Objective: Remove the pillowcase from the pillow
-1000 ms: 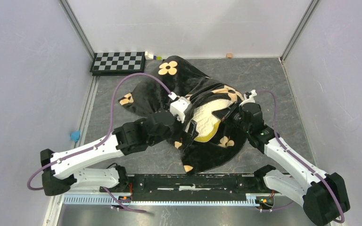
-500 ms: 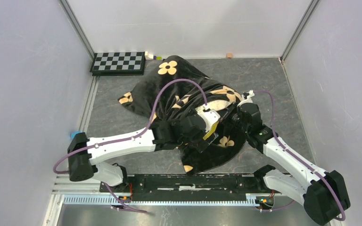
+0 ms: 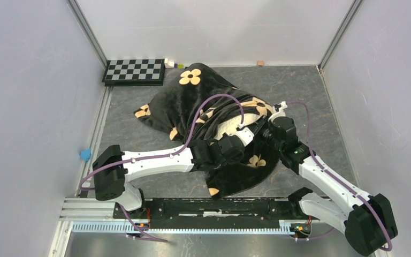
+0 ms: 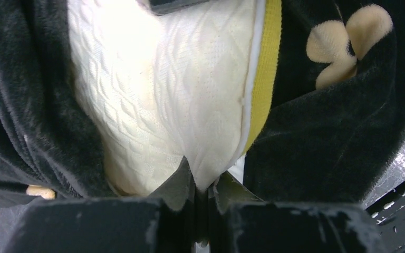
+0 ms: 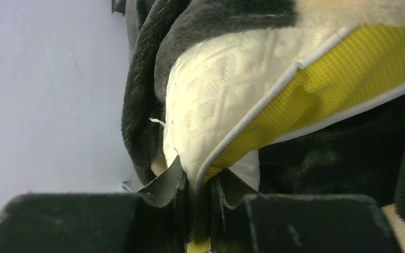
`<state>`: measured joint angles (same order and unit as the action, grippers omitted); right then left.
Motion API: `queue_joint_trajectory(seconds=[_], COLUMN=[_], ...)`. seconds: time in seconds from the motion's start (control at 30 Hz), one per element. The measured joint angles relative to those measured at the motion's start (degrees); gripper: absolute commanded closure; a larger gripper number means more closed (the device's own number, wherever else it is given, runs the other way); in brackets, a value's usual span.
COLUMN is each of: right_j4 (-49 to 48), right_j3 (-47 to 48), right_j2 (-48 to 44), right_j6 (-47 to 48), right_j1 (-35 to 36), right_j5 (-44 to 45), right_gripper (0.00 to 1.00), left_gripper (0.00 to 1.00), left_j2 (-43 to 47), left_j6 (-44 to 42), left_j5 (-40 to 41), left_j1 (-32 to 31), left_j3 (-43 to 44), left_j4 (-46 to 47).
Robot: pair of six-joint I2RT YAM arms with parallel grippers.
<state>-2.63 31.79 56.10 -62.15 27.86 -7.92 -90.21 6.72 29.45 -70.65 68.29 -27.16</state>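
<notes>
The black plush pillowcase point(image 3: 192, 101) with tan flowers lies crumpled mid-table. The cream quilted pillow point(image 3: 229, 128) shows through its opening on the right side. My left gripper point(image 3: 244, 135) reaches across the cover and is shut on a pinch of the pillow's quilted face point(image 4: 179, 95); its fingertips point(image 4: 185, 176) squeeze the fabric into a fold. My right gripper point(image 3: 266, 128) holds the pillow's corner, with the yellow trim point(image 5: 321, 79) running down between its nearly shut jaws. Black plush point(image 4: 316, 142) point(image 5: 337, 153) surrounds the pillow in both wrist views.
A black-and-white checkerboard point(image 3: 134, 70) lies at the back left with small items point(image 3: 172, 64) beside it. A small wooden block point(image 3: 260, 63) sits at the back wall. A blue object point(image 3: 85, 154) is at the left edge. Walls enclose three sides.
My left arm came down to the exposed pillow, and its gripper went from open to shut on the quilted fabric. The right arm stayed in place.
</notes>
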Motion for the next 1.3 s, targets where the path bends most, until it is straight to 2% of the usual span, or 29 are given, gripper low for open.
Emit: queue_joint_trajectory(seconds=[0.03,0.07,0.13,0.2,0.27,0.43,0.7,0.87,1.03,1.17,1.3], right_j4=[0.1,0.4,1.0,1.0,0.2,0.7,7.4,10.1,8.2,4.7,1.9], right_j3=[0.0,0.0,-0.1,-0.8,-2.4,-4.3,-1.0,-2.0,-7.1,-11.8,-13.4], right_j2=[0.0,-0.1,-0.7,-2.2,-4.1,-6.1,-7.7,-15.0,-23.0,-26.3,-25.2], right_j6=[0.6,1.6,2.9,4.0,5.2,9.8,25.6,34.9,41.8,47.0,49.5], right_j1=[-0.2,-0.5,-1.3,-2.8,-4.5,-8.2,-8.5,-9.2,-9.3,-9.4,-9.4], right_j5=[0.0,0.1,0.0,-0.2,-0.5,0.0,1.9,7.1,9.2,5.0,0.0], right_gripper=[0.7,0.52,0.27,0.11,0.02,0.02,0.02,0.02,0.02,0.02,0.02], left_gripper=[0.98,0.98,0.98,0.98,0.98,0.98,0.98,0.98,0.98,0.98,0.98], left_j2=[0.3,0.6,2.2,4.9,8.0,17.2,20.5,22.8,25.8,27.0,29.0], left_j6=[0.0,0.1,0.5,0.8,1.1,1.2,4.6,6.8,7.4,7.5,7.5], left_j5=[0.3,0.5,0.5,0.5,0.4,0.3,1.3,3.3,5.3,6.6,6.8], left_j1=[-0.1,-0.2,-0.2,-0.2,0.0,0.2,0.2,0.6,1.2,1.3,1.5], left_j3=[0.0,-0.1,-0.3,-1.0,-2.2,-5.7,-5.8,-5.8,-5.2,-4.1,-3.5], left_j4=[-0.1,-0.3,-0.7,-1.0,-1.1,-4.6,-9.7,-13.1,-16.2,-18.0,-19.6])
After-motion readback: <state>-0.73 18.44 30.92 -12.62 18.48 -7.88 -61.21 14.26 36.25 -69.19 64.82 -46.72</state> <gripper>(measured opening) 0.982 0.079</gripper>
